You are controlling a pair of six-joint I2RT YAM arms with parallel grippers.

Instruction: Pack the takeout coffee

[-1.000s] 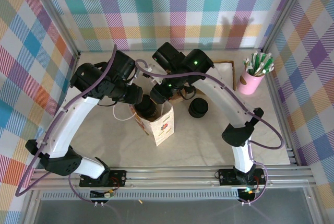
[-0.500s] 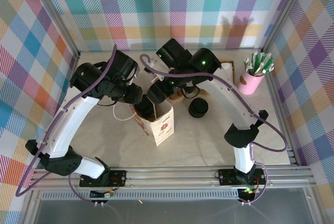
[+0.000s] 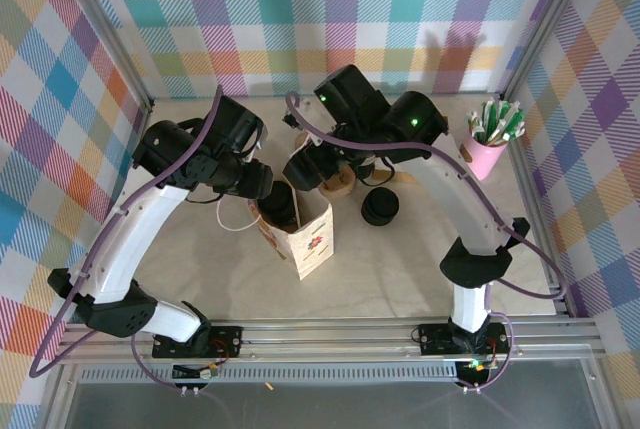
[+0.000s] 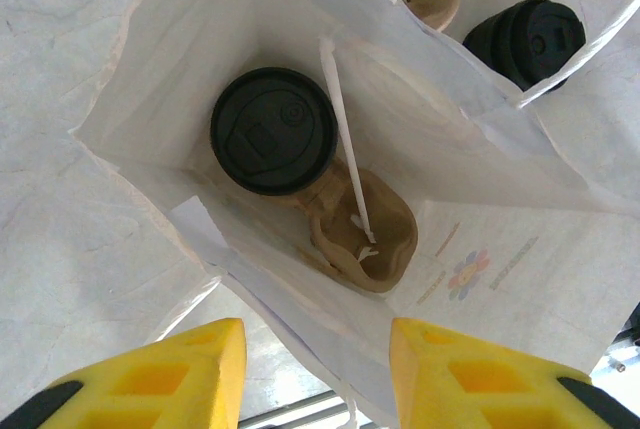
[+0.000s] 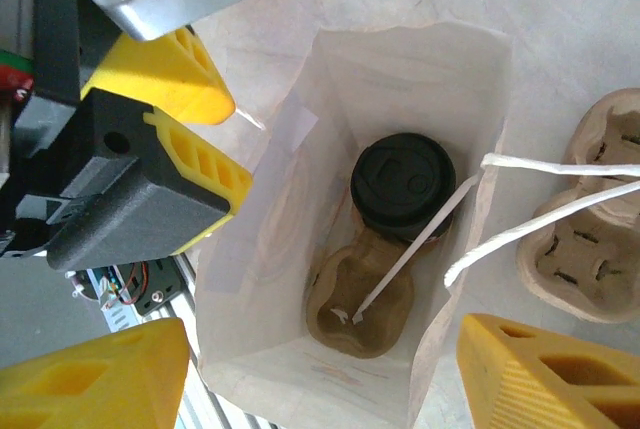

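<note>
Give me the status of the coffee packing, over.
Left gripper partly open at rim of white paper bag. Right gripper open, empty, above bag. Black-lidded paper cup upright inside bag. White stick leans beside it.

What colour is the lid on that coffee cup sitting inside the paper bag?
Black. The lid shows best in the left wrist view, looking straight down into the bag.

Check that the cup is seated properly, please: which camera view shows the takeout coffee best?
The left wrist view: the takeout coffee sits large, near centre, lid up, inside the paper bag. The right wrist view shows it smaller, a thin white stick crossing its edge. The top external view shows a small dark patch in the bag mouth.
</note>
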